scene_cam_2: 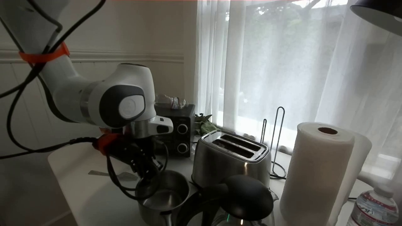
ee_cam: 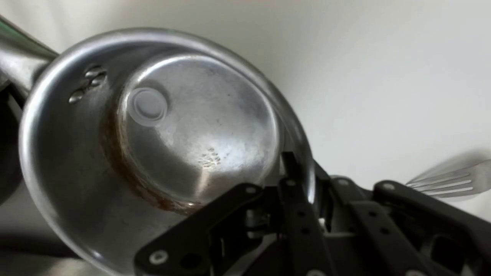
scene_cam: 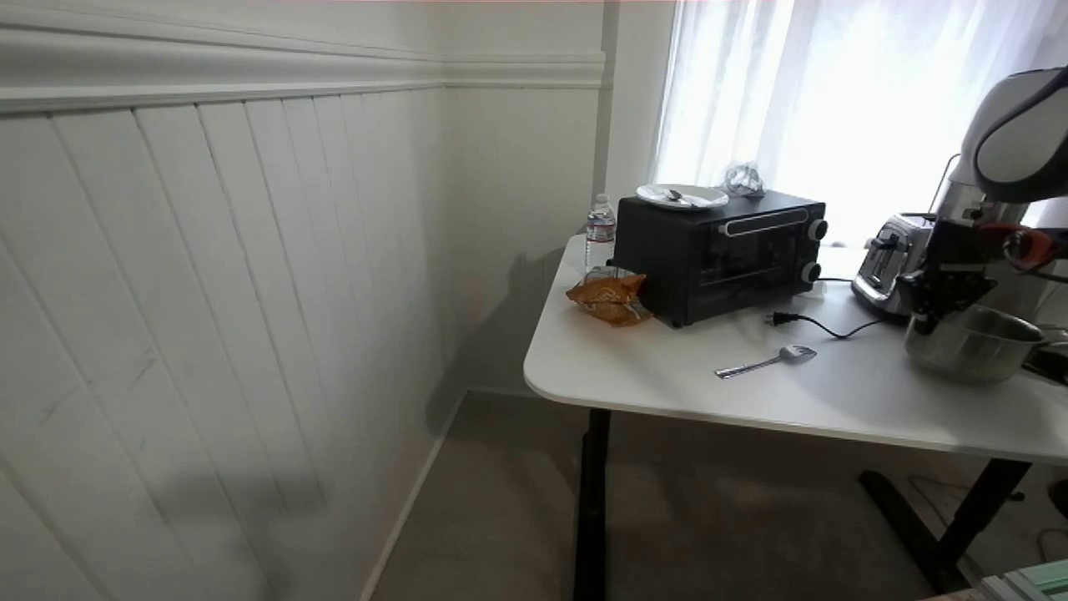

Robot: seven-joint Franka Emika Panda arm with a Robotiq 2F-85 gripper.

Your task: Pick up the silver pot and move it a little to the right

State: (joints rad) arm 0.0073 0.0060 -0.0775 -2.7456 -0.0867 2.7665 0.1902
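The silver pot (scene_cam: 972, 351) stands upright at the right of the white table, as far as I can tell on its surface. It also shows in an exterior view (scene_cam_2: 181, 188) and fills the left of the wrist view (ee_cam: 65, 153). Its handle (ee_cam: 19, 57) points away from my gripper. A small clear round lid (ee_cam: 147, 106) lies inside on its bottom. My gripper (ee_cam: 305, 168) is shut on the pot's rim, one finger inside the wall and one outside. The gripper also shows in both exterior views (scene_cam: 930, 313) (scene_cam_2: 147, 180), where its fingertips are hard to make out.
A silver toaster (scene_cam_2: 230, 160) stands close behind the pot. A glass carafe with a black lid (scene_cam_2: 248, 197) is near the handle. A fork (scene_cam: 763, 363) and a power plug (scene_cam: 784, 318) lie on the table. A black toaster oven (scene_cam: 734, 259) and paper towels (scene_cam_2: 317, 175) stand farther off.
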